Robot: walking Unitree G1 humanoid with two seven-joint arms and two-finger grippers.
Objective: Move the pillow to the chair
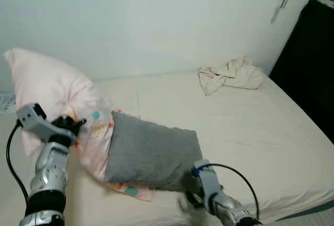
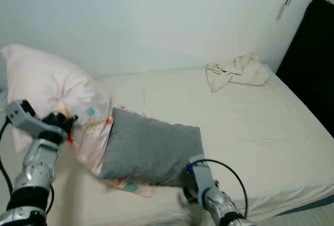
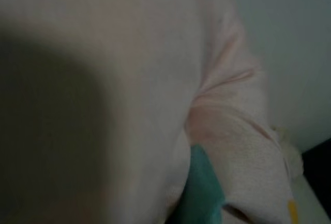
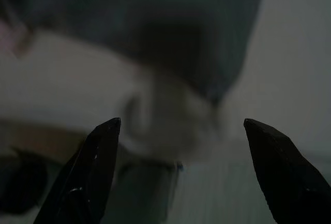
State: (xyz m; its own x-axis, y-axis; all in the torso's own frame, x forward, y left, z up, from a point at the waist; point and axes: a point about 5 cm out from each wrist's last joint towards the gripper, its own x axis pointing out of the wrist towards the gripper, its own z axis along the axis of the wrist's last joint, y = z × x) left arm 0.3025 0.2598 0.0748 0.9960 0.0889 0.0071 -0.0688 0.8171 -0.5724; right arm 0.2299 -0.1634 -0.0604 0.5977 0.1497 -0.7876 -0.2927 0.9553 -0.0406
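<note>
Bed [image 1: 250, 127] against a pale wall: the pillow hangs lifted at lower left, no chair in sight.
Left gripper [image 1: 70, 127] is buried in the pink pillow [image 1: 57, 93], apparently pinching it; whether its fingers are closed I cannot tell. Right gripper [image 4: 181, 172] stands wide open, empty, just under the grey pillow [image 1: 151, 155], whose long axis runs across the lower frame between both arms.

Cream-sheeted bed [image 1: 245, 127] across the frame, crumpled beige cloth [image 1: 229, 74] upper right, grey pillow [image 1: 151, 155] and pink pillow [image 1: 57, 90] lower left
</note>
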